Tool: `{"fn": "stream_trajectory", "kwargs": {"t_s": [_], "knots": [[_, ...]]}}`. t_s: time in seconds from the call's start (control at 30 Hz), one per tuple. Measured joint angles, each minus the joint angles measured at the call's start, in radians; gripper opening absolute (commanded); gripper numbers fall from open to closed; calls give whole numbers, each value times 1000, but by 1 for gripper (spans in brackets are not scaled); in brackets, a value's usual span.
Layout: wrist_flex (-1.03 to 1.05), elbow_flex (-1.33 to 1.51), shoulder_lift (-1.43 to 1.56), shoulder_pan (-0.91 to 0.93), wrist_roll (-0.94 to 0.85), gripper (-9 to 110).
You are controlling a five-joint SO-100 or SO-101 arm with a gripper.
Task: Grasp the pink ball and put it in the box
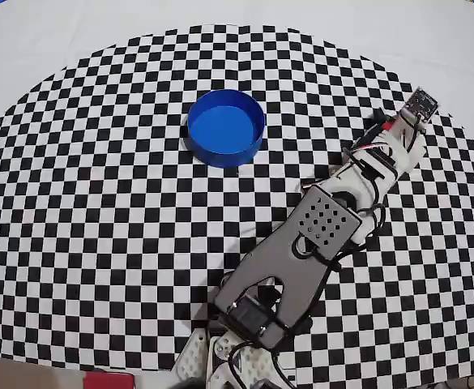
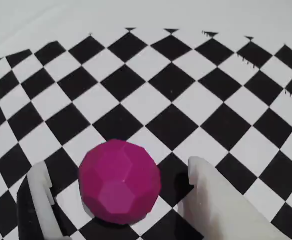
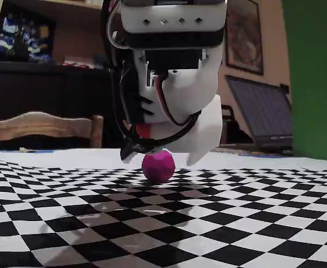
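Observation:
The pink ball [image 2: 120,180] is a faceted magenta sphere resting on the checkered cloth. My gripper [image 2: 118,170] is open and straddles it, with a white finger [image 2: 38,195] to its left and the other finger [image 2: 213,200] to its right, a gap showing on each side. In the fixed view the ball [image 3: 158,166] sits on the cloth under the lowered gripper [image 3: 160,158]. The overhead view shows the gripper head [image 1: 411,121] at the right and hides the ball beneath it. The box [image 1: 226,127], round and bright blue, stands empty far to the left of the gripper.
The arm [image 1: 301,251] runs from the bottom centre up to the right across the checkered cloth [image 1: 99,227]. Plain white table [image 1: 58,32] lies beyond the pattern's curved edge. A red item [image 1: 107,379] pokes in at the bottom edge. A chair [image 3: 40,125] and laptop [image 3: 261,114] stand behind.

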Motion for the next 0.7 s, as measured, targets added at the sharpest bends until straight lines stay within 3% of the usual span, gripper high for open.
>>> {"fn": "stream_trajectory", "kwargs": {"t_s": [0.7], "knots": [[0, -3, -9, 0, 0, 33]]}}
